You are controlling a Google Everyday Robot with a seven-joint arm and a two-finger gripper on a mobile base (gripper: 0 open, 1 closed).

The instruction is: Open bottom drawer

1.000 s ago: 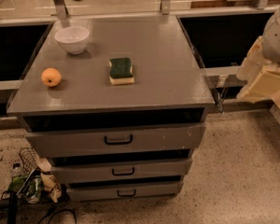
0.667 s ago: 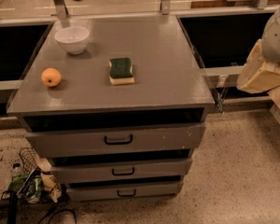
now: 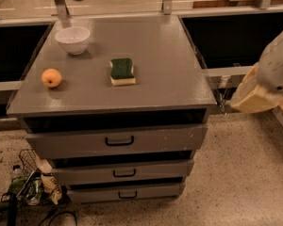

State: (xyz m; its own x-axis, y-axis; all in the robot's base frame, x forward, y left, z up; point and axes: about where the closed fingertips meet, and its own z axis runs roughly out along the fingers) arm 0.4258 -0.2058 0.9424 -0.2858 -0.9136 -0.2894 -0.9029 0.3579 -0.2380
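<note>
Cabinet (image 3: pixel 188 95): grey unit on a speckled floor, with three drawers stacked in its front face and a flat top that carries loose items.
Bottom drawer (image 3: pixel 151 192): lowest and thinnest of the three fronts, just above the floor. It sits back in line under the front above, so it reads as not yet pulled out.
Bottom drawer handle (image 3: pixel 128 194): small black rectangular pull at the middle of the front. It is the only grasp point on offer, and nothing touches it.
Middle drawer (image 3: pixel 155 171): mid-height front, closed, directly above the target.
Top drawer (image 3: pixel 160 139): tallest front, with white scuffs and the largest pull.
Gripper (image 3: pixel 249 97): pale tan shape at the right side of the view, beyond the cabinet's right edge and about level with its front right corner. It is well apart from the low handle, holds nothing visible, and its opening cannot be told.
Arm (image 3: pixel 279 62): white housing above the gripper, kept off to the side, probably to leave the drawer fronts clear for the approach.
Bowl (image 3: pixel 72 39): white, near the back left corner of the cabinet top.
Orange (image 3: pixel 51 77): beside the left edge of the cabinet top.
Sponge (image 3: pixel 121 71): green over yellow, about the middle of the cabinet top.
Floor clutter (image 3: pixel 33 185): bottle, wire basket and cables by the cabinet's lower left corner, beside the drawer's pull path rather than in it.
Stage: approach begun. The reach needs to go down and leftward.
</note>
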